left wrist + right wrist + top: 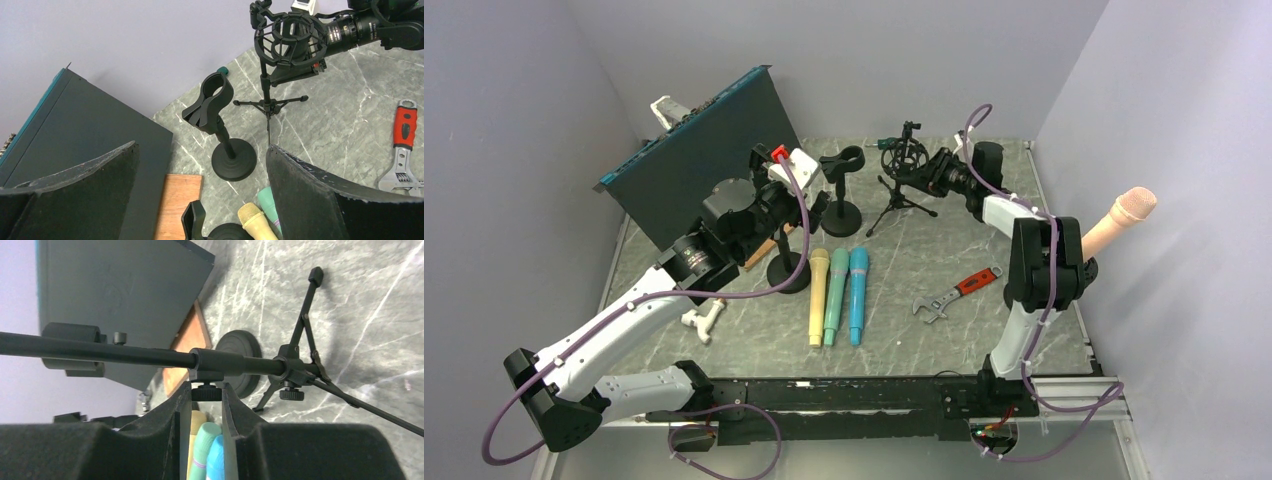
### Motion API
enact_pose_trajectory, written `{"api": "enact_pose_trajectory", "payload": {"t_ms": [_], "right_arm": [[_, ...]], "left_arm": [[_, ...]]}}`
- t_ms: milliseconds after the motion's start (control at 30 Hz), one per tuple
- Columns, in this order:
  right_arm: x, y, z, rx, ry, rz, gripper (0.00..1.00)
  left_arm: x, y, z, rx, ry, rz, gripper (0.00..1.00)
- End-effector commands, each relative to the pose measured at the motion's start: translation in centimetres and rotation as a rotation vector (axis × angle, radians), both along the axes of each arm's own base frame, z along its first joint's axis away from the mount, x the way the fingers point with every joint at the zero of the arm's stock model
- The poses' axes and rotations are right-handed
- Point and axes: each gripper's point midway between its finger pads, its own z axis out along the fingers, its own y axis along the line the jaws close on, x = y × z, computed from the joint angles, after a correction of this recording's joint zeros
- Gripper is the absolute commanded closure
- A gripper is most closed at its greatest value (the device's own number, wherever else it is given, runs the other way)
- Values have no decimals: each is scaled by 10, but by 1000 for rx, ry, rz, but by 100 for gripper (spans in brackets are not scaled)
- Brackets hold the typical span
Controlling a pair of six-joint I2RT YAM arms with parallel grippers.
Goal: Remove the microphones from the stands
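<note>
Reach phase, likely: right gripper (206, 396) jaws pinched narrow on knob (206, 391) of tripod stand (240, 362) at 12 o'clock, left gripper (202, 147) jaws wide and empty, pink microphone (1124, 213) sticks up at 3 o'clock, next needs gripping its body.

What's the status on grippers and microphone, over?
Left gripper open, empty. Right gripper pinching knob on tripod stand. Pink microphone angled up, lower end hidden behind right arm.

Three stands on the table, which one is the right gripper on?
The tripod stand with the shock mount; right gripper jaws flank its knob. The others have round bases.
</note>
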Motion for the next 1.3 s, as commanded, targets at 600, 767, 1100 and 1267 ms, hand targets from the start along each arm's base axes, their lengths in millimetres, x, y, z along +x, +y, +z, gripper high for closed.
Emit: {"api": "enact_pose_trajectory", "payload": {"t_ms": [600,767,1100,1267], "right_arm": [[-3,9,-2,-492,-172,-69,75],[-7,15,10,-279,-126,-48,49],[-14,27,24,81,12,-7,40],[-7,30,26,137,33,-18,49]], "left_arm": [[-2,2,25,-43,-47,3,1],[-3,2,26,-43,-50,4,1],[-4,3,28,-49,-51,2,1],[-4,3,28,-47,-51,3,1]]}}
